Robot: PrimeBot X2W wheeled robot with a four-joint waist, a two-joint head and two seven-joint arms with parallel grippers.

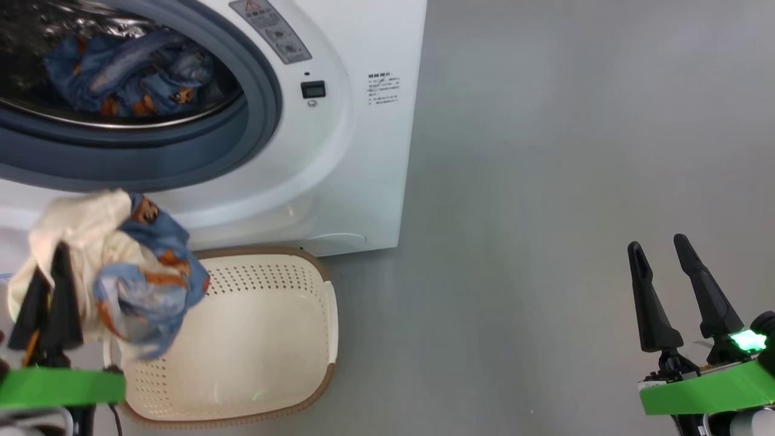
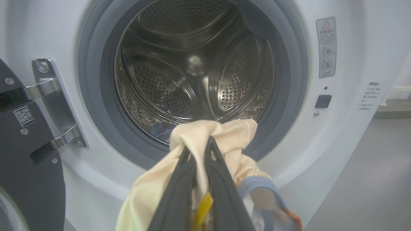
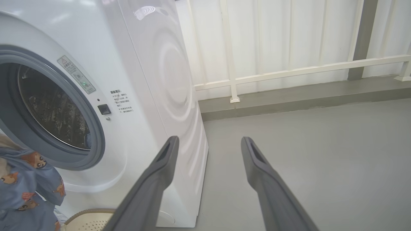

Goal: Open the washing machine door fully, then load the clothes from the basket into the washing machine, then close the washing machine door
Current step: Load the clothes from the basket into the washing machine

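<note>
Left gripper (image 1: 51, 260) is clamped tight on a cream and blue bear-print bundle of the clothes (image 1: 121, 266), held over the left end of the basket (image 1: 272, 339), just below the mouth of the washing machine (image 1: 363, 151). More bear-print cloth (image 1: 130, 72) lies inside the drum (image 2: 192, 64). The washing machine door (image 2: 29, 186) stands swung open on the left. Right gripper (image 1: 657, 242), fingers spread and empty, hovers over the grey floor (image 1: 545, 181), well off to the right.

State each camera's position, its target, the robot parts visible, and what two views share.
Head view: on the head, looking down at basket, washing machine; left gripper, right gripper.
Left wrist view: on left wrist, facing the drum; its fingers shut on clothes.
Right wrist view: on right wrist, facing washing machine and floor; open fingers.
Shared: all show the clothes.
</note>
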